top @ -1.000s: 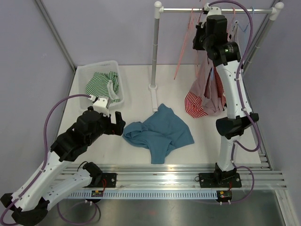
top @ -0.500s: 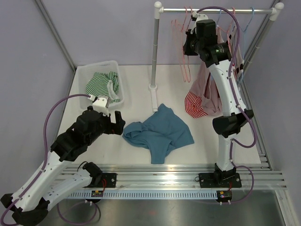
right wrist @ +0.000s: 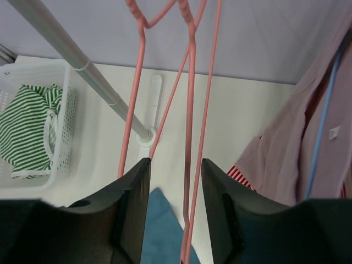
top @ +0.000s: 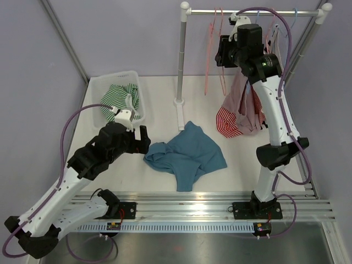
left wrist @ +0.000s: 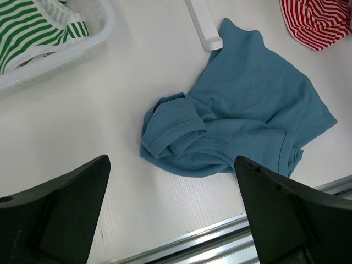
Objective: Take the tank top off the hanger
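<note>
- Your right gripper is up at the rail, jaws parted around the wire of a bare pink hanger, not pinching it.
- Your left gripper stands wide apart and empty, well above the table beside the blue tank top.
- The tank top lies crumpled on the table.

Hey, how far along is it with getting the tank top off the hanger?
Apparently done: a blue top lies crumpled on the table, and the two left pink hangers on the rail are bare. In hand: nothing; the right gripper stands open around a hanger wire, the left gripper open near the top. Left: seemingly just backing away.
</note>
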`<move>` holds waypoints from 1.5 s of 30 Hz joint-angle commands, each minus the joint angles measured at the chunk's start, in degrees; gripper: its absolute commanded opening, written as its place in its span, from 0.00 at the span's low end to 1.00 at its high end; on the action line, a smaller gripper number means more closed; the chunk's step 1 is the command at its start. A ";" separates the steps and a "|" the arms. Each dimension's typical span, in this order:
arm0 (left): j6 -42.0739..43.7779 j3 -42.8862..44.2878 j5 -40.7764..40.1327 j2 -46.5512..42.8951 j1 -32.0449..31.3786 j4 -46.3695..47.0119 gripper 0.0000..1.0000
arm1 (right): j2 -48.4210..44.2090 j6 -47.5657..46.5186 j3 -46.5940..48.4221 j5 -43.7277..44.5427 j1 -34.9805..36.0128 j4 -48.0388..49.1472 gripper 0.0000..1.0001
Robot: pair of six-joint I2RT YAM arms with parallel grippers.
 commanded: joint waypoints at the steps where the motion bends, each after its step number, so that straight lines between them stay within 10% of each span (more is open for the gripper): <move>1: -5.07 3.43 -0.39 2.88 -0.95 2.47 0.99 | -7.88 -1.01 0.25 0.17 0.18 -0.33 0.50; 6: -8.16 3.07 -1.97 10.15 -6.32 8.44 0.99 | -18.23 -0.04 -6.07 -5.27 0.27 -0.16 0.99; 19: -5.00 6.32 0.84 38.11 -15.72 21.38 0.99 | -53.40 2.07 -46.84 -34.37 0.18 11.97 0.99; 31: -5.88 7.39 -1.01 58.25 -18.80 22.51 0.97 | -66.86 3.65 -57.93 -44.13 0.18 14.08 0.99; 35: -6.23 4.14 2.06 60.89 -18.89 26.02 0.70 | -68.53 4.09 -59.08 -45.80 0.18 15.05 0.99; 39: -6.58 1.24 6.81 59.50 -19.16 28.41 0.04 | -69.32 3.74 -58.47 -45.54 0.18 15.14 0.99; 45: -7.02 0.88 3.48 51.24 -19.33 23.85 0.00 | -70.38 3.21 -58.47 -43.87 0.27 15.40 1.00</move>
